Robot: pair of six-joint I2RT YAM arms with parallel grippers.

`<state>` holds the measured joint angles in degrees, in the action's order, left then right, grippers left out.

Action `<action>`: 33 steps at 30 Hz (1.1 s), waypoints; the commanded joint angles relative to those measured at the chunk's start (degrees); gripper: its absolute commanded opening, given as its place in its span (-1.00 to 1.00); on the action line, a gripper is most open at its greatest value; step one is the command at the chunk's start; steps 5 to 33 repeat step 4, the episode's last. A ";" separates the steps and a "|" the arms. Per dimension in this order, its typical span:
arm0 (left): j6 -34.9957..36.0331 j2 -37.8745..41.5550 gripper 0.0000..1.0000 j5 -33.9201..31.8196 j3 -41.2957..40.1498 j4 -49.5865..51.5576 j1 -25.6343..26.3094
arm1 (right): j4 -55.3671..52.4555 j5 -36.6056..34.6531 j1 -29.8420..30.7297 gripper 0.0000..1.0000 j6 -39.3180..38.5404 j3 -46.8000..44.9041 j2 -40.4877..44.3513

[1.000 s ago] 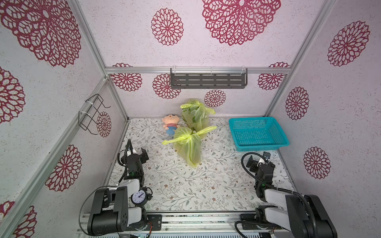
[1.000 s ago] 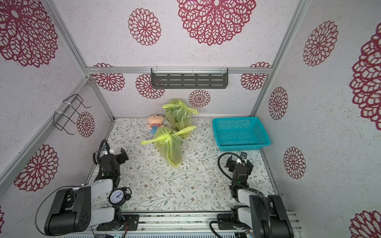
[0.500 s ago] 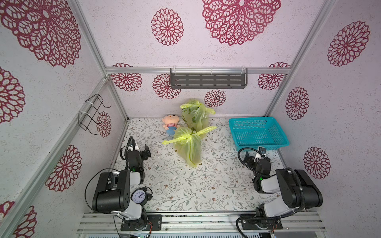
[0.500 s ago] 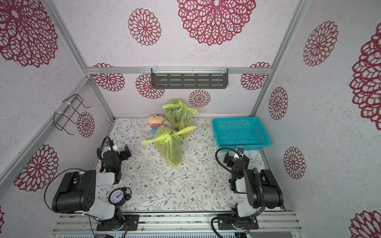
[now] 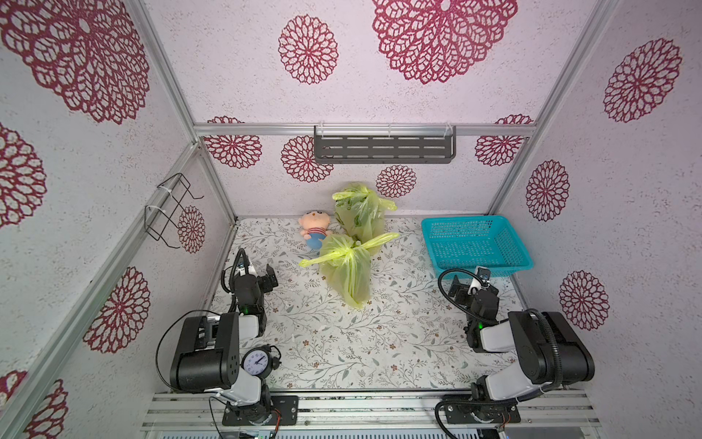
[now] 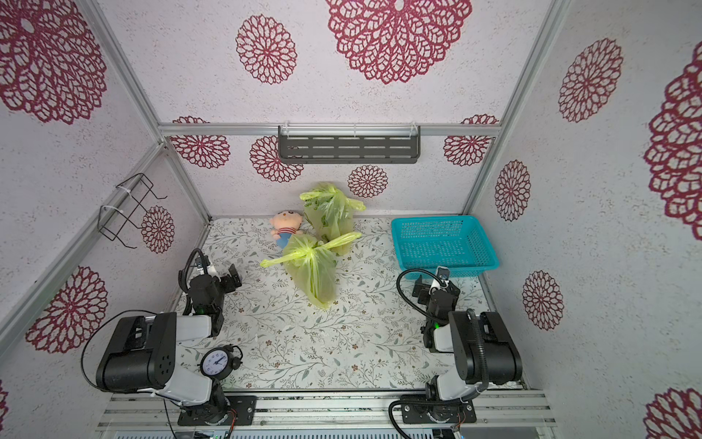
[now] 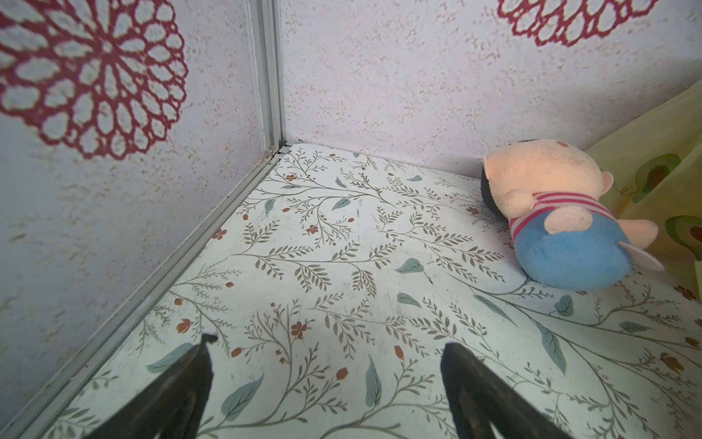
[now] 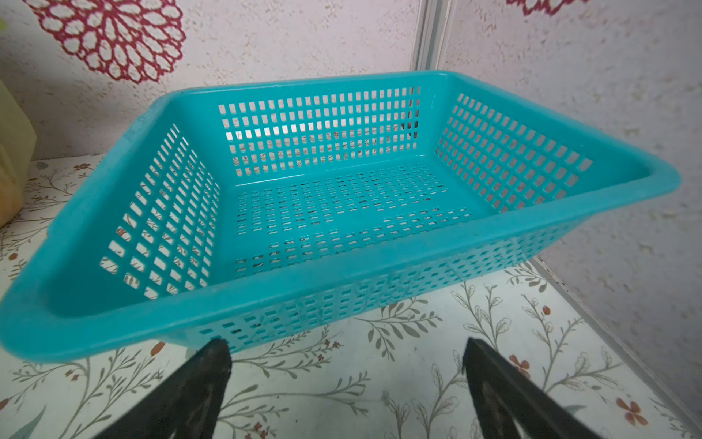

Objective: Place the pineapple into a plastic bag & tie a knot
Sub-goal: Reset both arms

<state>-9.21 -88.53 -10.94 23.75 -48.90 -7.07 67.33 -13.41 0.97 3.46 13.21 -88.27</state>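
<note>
Where the floral sheet [image 5: 342, 342] covers the table, pale with grey-green sprigs and small rust flowers, it runs flat to aluminium rails at the foot of the two side walls; the walls are white and rough-textured, stamped with crimson rosettes of several sizes. A grey slotted shelf [image 5: 383, 149] hangs on the back wall; a black wire rack [image 5: 169, 209] is tied to the left one. A teal basket [image 5: 486, 268] sits in the far right corner; a plush doll [image 5: 313, 230] lies near the back wall, just beside a second bag [image 5: 359, 213] that stands against that wall; an alarm clock [image 5: 257, 361] stands at the left arm's base. The knotted bag [image 5: 347, 270], yellow-green, lies mid-table with its tied ears spread to either side, in front of the second bag; the pineapple cannot be made out through the plastic. The left gripper [image 7: 330, 342] hangs over bare sheet near the left wall, jaws wide apart and holding nothing; the right gripper [image 8: 345, 344] is spread just as wide, holds nothing, and sits just before the basket's near wall.
</note>
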 commanded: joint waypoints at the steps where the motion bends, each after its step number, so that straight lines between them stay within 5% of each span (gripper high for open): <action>1: 0.78 -0.59 0.94 0.26 0.91 -0.43 -0.49 | 1.27 -1.01 0.32 0.98 -1.10 1.15 0.46; 33: 0.85 -0.68 0.94 0.28 0.96 -0.39 -0.48 | 1.42 -1.18 0.43 0.98 -1.18 1.11 0.54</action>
